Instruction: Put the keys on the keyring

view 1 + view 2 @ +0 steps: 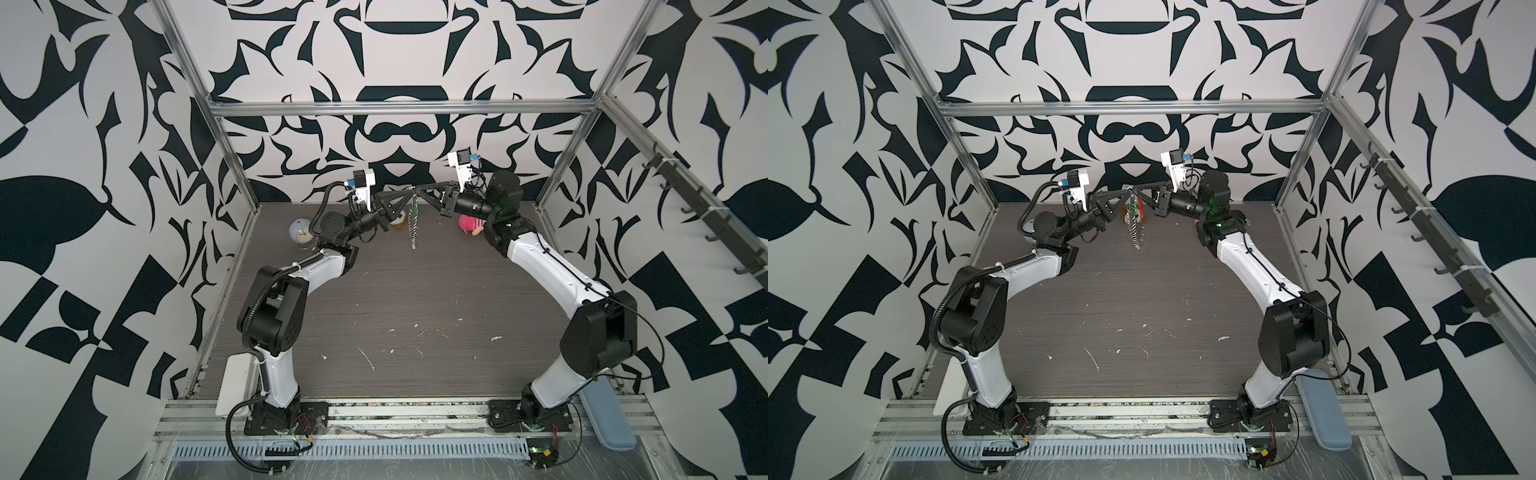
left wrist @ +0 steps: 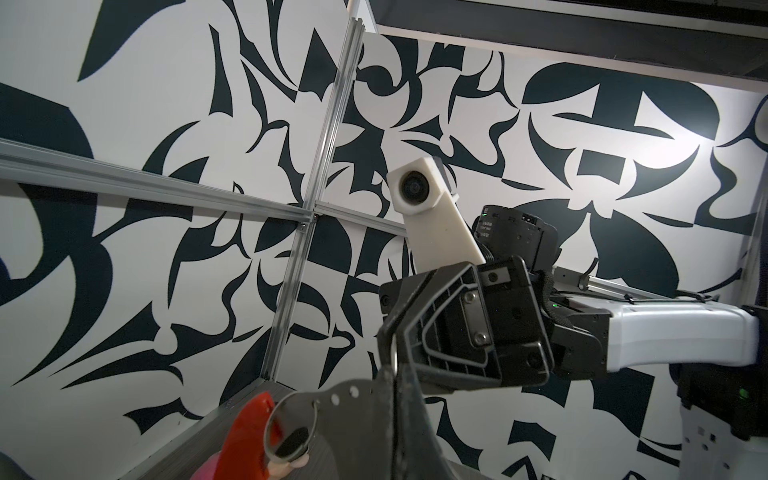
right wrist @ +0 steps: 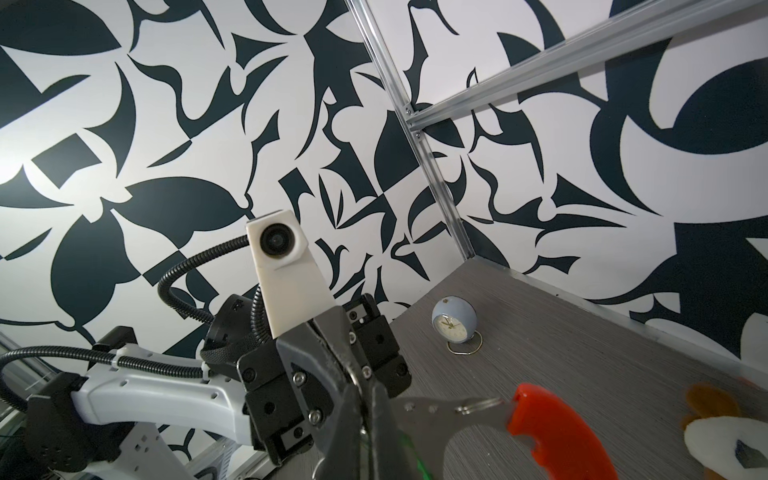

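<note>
Both arms are raised at the back middle, fingertips meeting tip to tip. My left gripper (image 1: 409, 192) (image 2: 394, 374) is shut on a flat metal piece of the keyring. My right gripper (image 1: 418, 191) (image 3: 365, 390) is shut on the same piece from the opposite side. The keyring's silver chain (image 1: 412, 228) (image 1: 1136, 232) hangs straight down from that point, clear of the table. Its orange-red strip (image 3: 552, 432) (image 2: 245, 440) (image 1: 1143, 206) sticks out on that flat metal piece. The green keys tag (image 1: 414, 204) (image 3: 413, 455) hangs just below the fingertips, mostly hidden.
A pale blue globe clock (image 1: 300, 230) (image 3: 453, 326) stands at the back left on its wire ring. A brown and white plush (image 3: 715, 428) lies under the grippers, a pink toy (image 1: 469, 224) by the right arm. Aluminium frame posts (image 1: 232, 153) border the table.
</note>
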`<state>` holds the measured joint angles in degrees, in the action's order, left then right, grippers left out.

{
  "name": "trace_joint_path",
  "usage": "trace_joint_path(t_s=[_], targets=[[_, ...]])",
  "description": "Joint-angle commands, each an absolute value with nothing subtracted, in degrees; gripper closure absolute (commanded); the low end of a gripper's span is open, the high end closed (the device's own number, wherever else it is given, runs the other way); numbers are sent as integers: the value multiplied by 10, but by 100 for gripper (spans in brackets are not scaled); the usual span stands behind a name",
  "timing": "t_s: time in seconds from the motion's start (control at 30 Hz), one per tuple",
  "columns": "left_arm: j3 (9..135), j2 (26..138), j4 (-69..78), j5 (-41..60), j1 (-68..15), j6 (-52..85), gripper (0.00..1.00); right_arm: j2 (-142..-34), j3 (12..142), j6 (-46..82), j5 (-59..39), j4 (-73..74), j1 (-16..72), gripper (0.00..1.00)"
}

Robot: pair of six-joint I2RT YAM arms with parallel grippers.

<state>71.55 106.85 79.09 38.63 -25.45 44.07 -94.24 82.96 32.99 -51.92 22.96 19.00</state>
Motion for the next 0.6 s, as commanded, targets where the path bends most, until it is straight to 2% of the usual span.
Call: trace_joint_path(t_s=[0.0, 0.2, 0.4, 0.57], targets=[[732, 1051, 826, 390, -253, 436, 100, -931, 834, 332, -530, 253, 195, 100], [711, 1049, 826, 405, -246, 425, 99, -915, 847, 284, -518, 192, 197, 100], [679, 1037, 814, 418, -221, 403, 78, -910, 881, 183, -487, 70, 198, 100], [654, 1019, 780, 455, -192, 387, 74, -922, 915, 93, -459, -33, 198, 100]])
